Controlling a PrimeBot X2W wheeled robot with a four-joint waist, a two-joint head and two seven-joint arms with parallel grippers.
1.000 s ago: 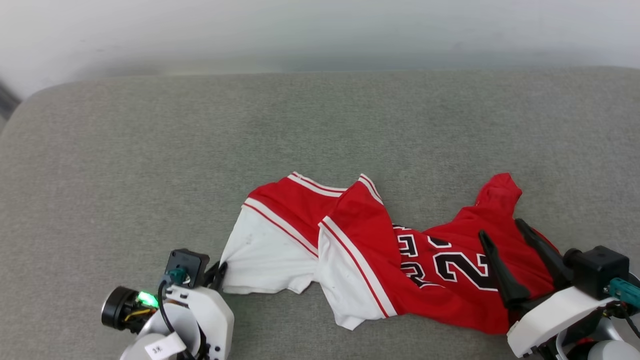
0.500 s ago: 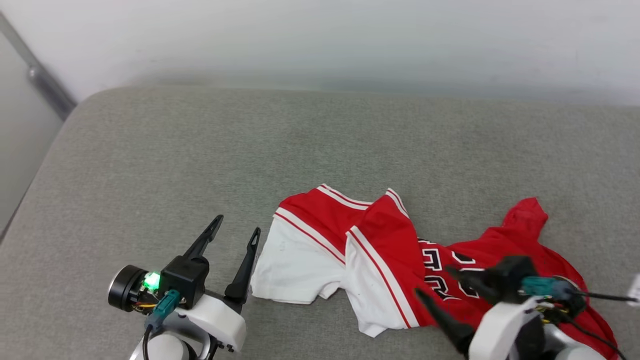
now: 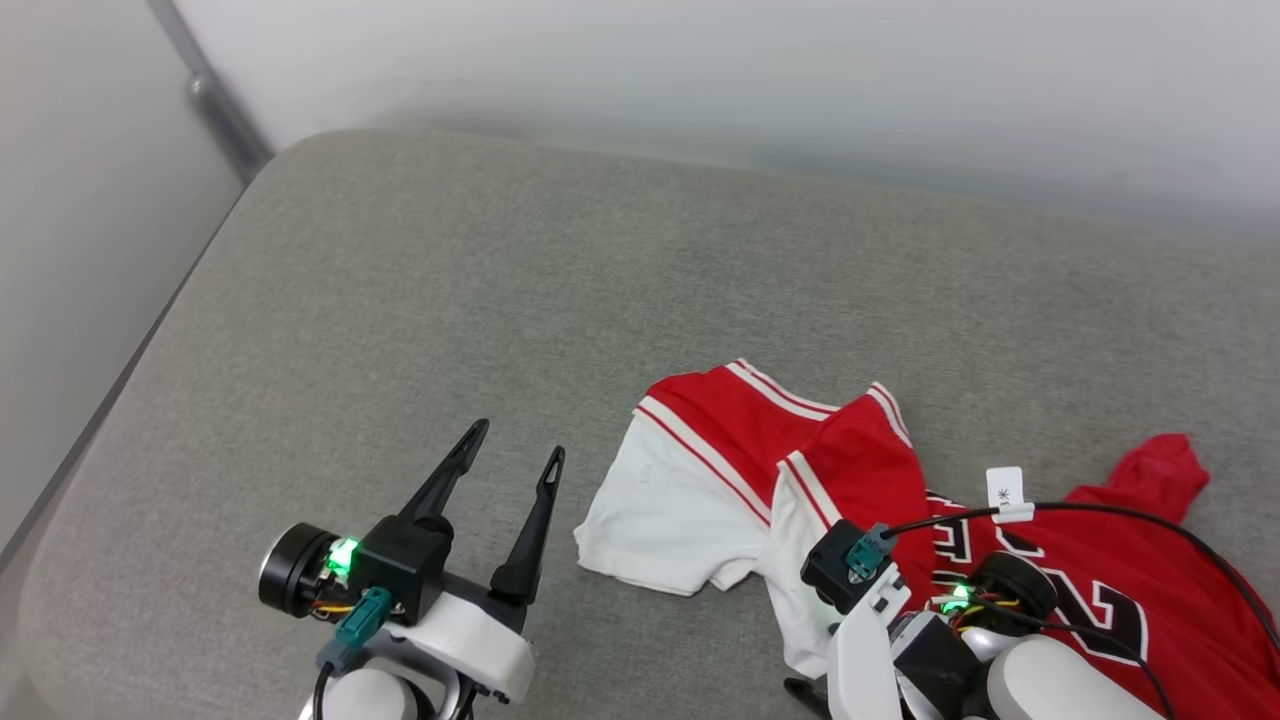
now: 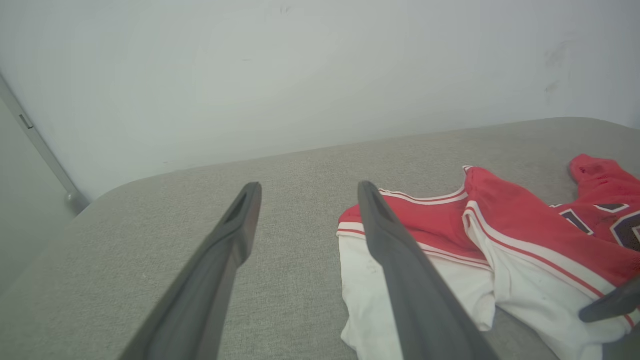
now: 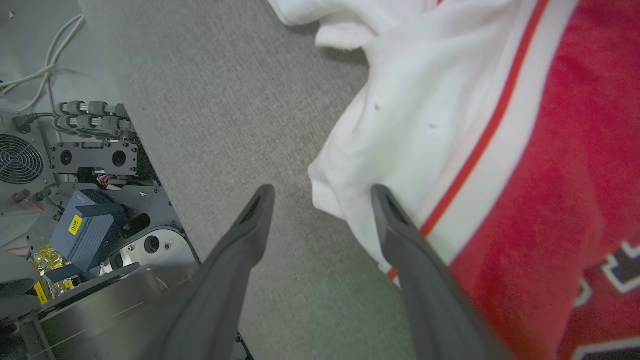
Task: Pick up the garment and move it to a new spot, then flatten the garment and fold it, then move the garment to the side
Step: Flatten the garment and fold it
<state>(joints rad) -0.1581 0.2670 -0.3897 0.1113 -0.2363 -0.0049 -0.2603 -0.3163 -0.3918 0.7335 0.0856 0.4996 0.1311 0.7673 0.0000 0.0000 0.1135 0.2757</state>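
The garment (image 3: pixel 760 470) lies crumpled on the grey cushion (image 3: pixel 480 300), white sleeves to the left and its red body with black-and-white numbers running off to the right. My left gripper (image 3: pixel 515 445) stands open just left of the white sleeve, clear of the cloth. In the left wrist view, the left gripper (image 4: pixel 308 189) points over bare cushion with the garment (image 4: pixel 505 220) to its right. My right wrist (image 3: pixel 862 570) sits over the garment's near edge, fingers turned downward. The right gripper (image 5: pixel 322 192) is open, straddling the white sleeve's hem on the garment (image 5: pixel 450 130).
A pale wall backs the cushion, and a grey metal rail (image 3: pixel 215 110) runs down at the upper left. The cushion's left edge meets a pale upright panel. In the right wrist view, the robot's base (image 5: pixel 85 190) with cables and a fan lies beyond the cushion's near edge.
My left gripper opened, let go of the white sleeve and drew back from it to the left. My right gripper swung round to point down at the near hem. The head camera turned left.
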